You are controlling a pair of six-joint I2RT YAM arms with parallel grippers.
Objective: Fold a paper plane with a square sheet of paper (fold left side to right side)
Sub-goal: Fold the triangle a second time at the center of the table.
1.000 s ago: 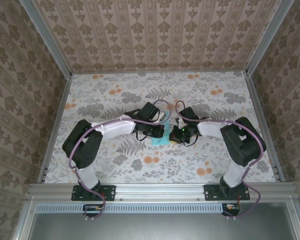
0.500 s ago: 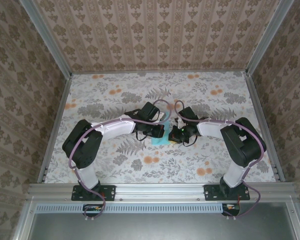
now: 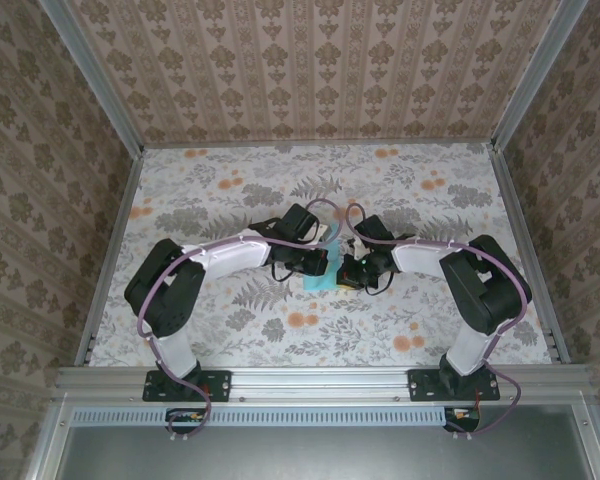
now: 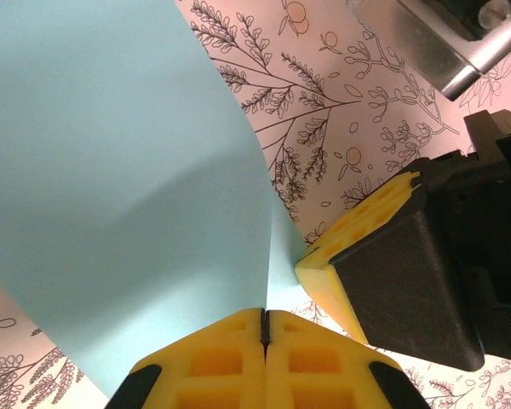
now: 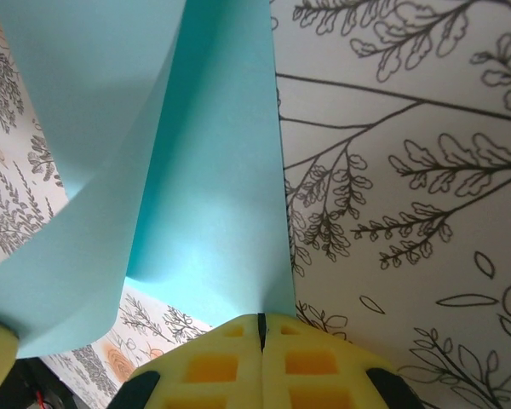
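- The thin light-blue square sheet of paper (image 4: pixel 111 170) sits at the middle of the floral-patterned bench (image 3: pixel 230 190), between the two arms. From above, a small patch of it (image 3: pixel 320 284) shows just near of the wrists.
- The left jaws are closed, their yellow pads (image 4: pixel 213 362) pressed together with the sheet's edge running into the seam, so they appear to pinch it.
- The right jaws are also closed, pads (image 5: pixel 213 366) meeting on an edge of the sheet (image 5: pixel 213 213). They stand just to the right of the left jaws.
- In the right wrist view the paper rises off the bench and curls over in a loose loop, not yet pressed flat.
- Handling, as a judgement: the sheet is very light and limp, so it bows and sags wherever it is unsupported. It creases for good and could tear if the two grips pull apart.
- It is best held at the very edge or the corners, so the middle stays free to take the fold.
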